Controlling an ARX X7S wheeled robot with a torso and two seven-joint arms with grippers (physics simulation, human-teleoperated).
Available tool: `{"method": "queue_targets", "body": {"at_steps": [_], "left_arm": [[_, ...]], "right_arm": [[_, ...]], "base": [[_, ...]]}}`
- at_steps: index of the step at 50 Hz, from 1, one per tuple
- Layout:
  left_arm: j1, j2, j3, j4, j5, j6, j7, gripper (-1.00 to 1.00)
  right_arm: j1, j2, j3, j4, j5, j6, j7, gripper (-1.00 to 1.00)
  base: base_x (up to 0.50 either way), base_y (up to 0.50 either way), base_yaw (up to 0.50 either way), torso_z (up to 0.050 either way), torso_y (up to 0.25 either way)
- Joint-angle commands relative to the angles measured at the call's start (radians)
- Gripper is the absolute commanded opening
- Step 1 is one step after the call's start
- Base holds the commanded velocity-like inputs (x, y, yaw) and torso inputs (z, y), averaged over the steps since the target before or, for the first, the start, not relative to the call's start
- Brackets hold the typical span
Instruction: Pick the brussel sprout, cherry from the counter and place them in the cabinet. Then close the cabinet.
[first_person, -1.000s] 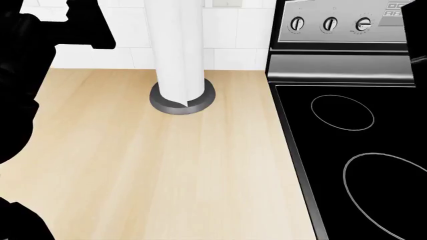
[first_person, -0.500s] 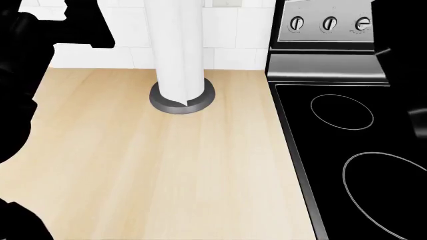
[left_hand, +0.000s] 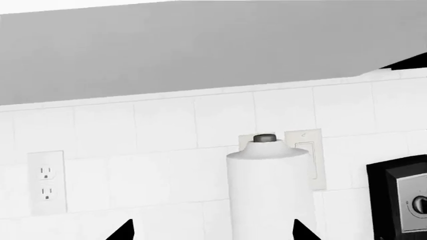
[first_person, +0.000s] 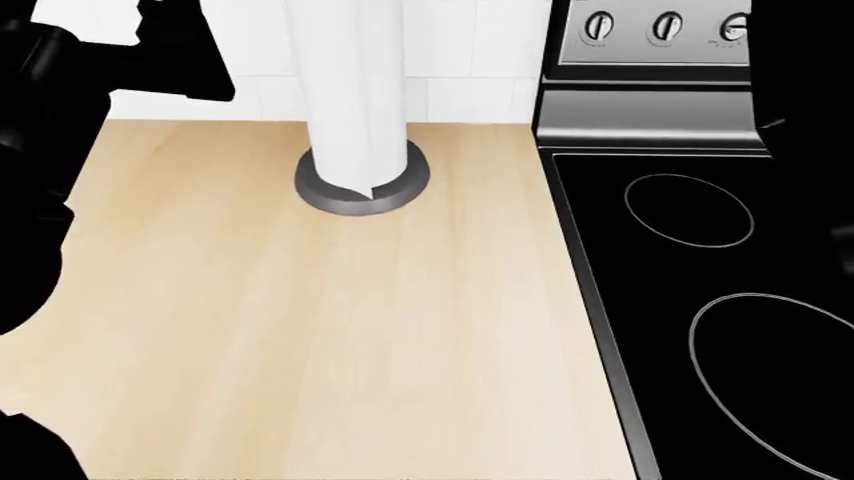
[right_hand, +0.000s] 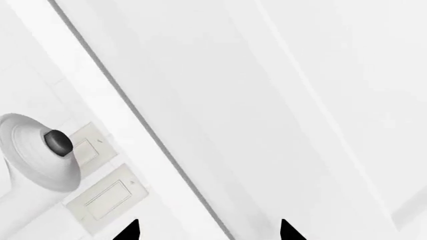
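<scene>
Right end effector (right_hand: 208, 231): two dark fingertips set well apart, nothing between them, facing a plain white panelled cabinet door (right_hand: 280, 100) at close range.
Left end effector (left_hand: 212, 231): fingertips likewise spread and empty, aimed at the tall white paper towel roll (left_hand: 270, 192) against the white tiled wall (left_hand: 167, 125).
Counter: the broad light beige wood-grain counter (first_person: 334, 330) carries only the roll on its grey round base (first_person: 363, 185), beside the black glass stovetop (first_person: 721, 300).
Sprout and cherry: neither shows in any view, so their direction from either arm cannot be told.
Nearer arm: the right, judged closest to the cabinet door; likely the closing step.
</scene>
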Motion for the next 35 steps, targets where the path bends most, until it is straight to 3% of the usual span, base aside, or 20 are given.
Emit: {"method": "queue_targets", "body": {"at_steps": [1,35], "left_arm": [[0.001,-0.007,0.005,0.005,-0.005,0.007,0.001,1.0],[0.007,-0.019,0.014,0.006,-0.017,0.032,0.001,1.0]], "right_arm": [[-0.085,-0.016,-0.015,0.487,0.367,-0.009,-0.051,1.0],[-0.082,-0.013,-0.029,0.492,0.388,-0.016,-0.042,1.0]], "base": [[0.0,0.0,0.0,0.0,-0.082],[0.0,0.0,0.0,0.0,-0.106]]}}
